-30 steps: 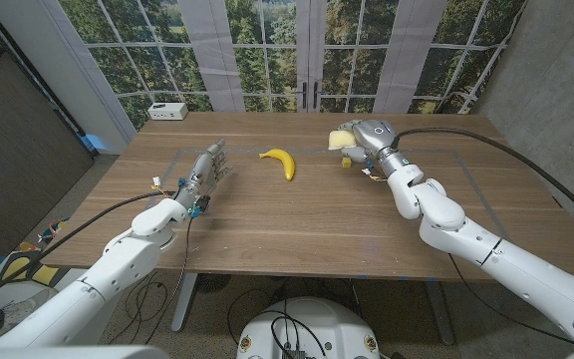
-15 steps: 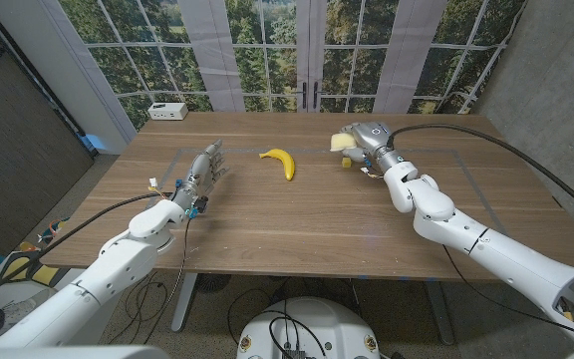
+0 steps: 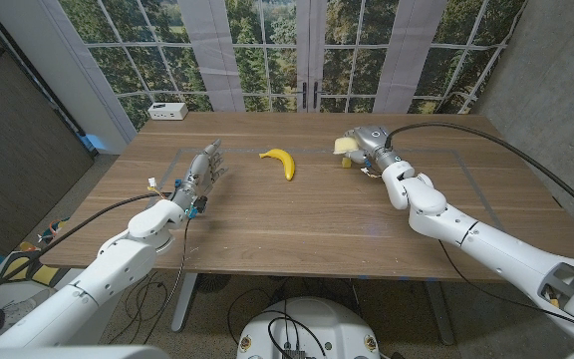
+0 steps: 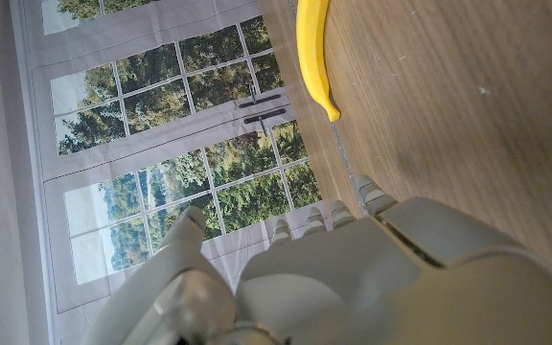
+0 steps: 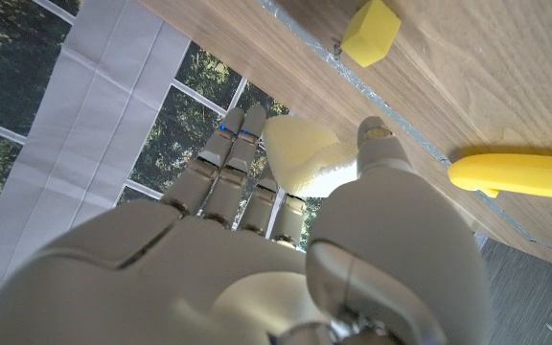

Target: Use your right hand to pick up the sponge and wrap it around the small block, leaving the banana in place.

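Right hand [image 3: 367,143] at the table's [image 3: 307,214] one-o'clock area, fingers [image 5: 220,172] and thumb pinching the pale yellow sponge [image 5: 300,155] clear of the wood. Small yellow block [image 3: 347,163] lies just beside it on the tabletop. Banana [image 3: 280,162] rests at twelve o'clock. Left hand [image 3: 205,168] at ten o'clock, fingers extended, holding nothing.

The right robot hand [image 3: 367,141], holding the sponge [image 3: 345,145], has drawn back slightly toward the small block [image 3: 347,163].

Right robot hand [image 3: 367,140] partly hides sponge [image 3: 345,145].
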You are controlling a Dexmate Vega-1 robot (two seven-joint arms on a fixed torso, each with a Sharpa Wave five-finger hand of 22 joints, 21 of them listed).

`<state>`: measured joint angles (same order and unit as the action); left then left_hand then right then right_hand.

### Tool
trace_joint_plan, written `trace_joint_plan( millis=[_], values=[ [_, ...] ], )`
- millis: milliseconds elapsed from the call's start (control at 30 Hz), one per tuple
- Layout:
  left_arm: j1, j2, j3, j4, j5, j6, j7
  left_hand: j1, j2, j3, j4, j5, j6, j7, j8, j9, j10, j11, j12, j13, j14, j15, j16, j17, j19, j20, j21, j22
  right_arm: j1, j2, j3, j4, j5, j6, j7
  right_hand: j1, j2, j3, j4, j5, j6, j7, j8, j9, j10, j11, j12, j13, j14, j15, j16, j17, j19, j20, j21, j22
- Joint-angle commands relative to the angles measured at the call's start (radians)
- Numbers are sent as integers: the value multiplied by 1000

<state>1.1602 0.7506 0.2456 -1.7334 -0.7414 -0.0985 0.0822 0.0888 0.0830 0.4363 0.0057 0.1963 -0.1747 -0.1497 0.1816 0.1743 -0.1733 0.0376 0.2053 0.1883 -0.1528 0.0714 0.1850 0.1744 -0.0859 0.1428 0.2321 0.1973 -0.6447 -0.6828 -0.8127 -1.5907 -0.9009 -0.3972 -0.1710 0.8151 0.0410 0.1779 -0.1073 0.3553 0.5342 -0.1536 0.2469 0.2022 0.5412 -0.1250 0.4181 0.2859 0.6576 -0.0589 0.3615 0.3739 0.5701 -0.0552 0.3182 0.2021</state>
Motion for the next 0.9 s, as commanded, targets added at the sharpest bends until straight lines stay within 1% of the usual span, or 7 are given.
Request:
trace_joint_plan(
  millis=[33,200,233,533,567,667,900],
  values=[
    [-10,-5,2,10,2,4,-2,-10,1,1,-1,5,-111,-5,2,2,-37,-1,4,5,-5,-5,0,4,2,6,-2,4,32,4,-42,50,34,6,16,9,-1,-6,0,4,7,-2,-5,4,6,2,6,4,8,-149,-5,3,2,-1,4,4],
    [-16,-6,5,16,-2,10,-6,-10,2,0,-1,5,-111,-4,3,2,-39,-1,3,5,-5,-6,0,4,2,6,-2,4,37,6,-56,63,41,8,21,9,-2,-9,1,4,7,-3,-7,4,4,4,6,5,9,-150,-8,4,1,-2,5,4],
    [-18,-7,5,17,-2,11,-6,-10,2,1,-1,5,-111,-5,3,2,-45,-11,1,5,-6,-6,-1,4,2,7,-3,4,39,7,-59,66,43,7,23,8,-1,-10,2,4,7,-3,-7,4,5,5,6,5,10,-149,-8,5,2,-1,6,4],
    [-25,-6,7,23,-2,16,-11,-10,2,1,-1,5,-112,-5,3,2,-38,2,3,5,-5,-5,0,4,2,6,-3,4,52,15,-79,97,60,-10,51,7,-2,-15,4,4,4,-1,-10,4,-2,4,2,4,9,-150,-14,5,4,0,8,4],
    [-26,-7,7,24,-3,16,-10,-10,2,1,-1,5,-112,-4,3,2,-40,-8,3,5,-5,-6,0,4,2,6,-3,4,54,14,-82,96,58,-17,61,7,-2,-17,5,4,0,-2,-12,4,-8,4,-1,4,7,-149,-16,5,2,0,7,4],
    [-32,-8,10,27,0,16,-14,-10,2,0,-1,5,-110,-4,3,2,-39,1,3,5,-5,-6,0,4,2,7,-3,4,58,10,-89,91,57,-37,90,7,-6,-23,5,4,-19,-6,-22,4,-31,-1,-11,2,-6,-147,-26,6,-1,1,7,4],
    [-41,-15,18,36,-1,16,-19,-10,2,0,-1,5,-110,-4,3,2,-39,0,3,5,-4,-4,0,4,2,8,-3,4,53,-11,-89,60,62,-74,135,9,-14,-39,6,4,-79,-2,-47,4,-86,2,-39,-1,-41,-144,-45,12,-12,8,6,4]
  ],
)
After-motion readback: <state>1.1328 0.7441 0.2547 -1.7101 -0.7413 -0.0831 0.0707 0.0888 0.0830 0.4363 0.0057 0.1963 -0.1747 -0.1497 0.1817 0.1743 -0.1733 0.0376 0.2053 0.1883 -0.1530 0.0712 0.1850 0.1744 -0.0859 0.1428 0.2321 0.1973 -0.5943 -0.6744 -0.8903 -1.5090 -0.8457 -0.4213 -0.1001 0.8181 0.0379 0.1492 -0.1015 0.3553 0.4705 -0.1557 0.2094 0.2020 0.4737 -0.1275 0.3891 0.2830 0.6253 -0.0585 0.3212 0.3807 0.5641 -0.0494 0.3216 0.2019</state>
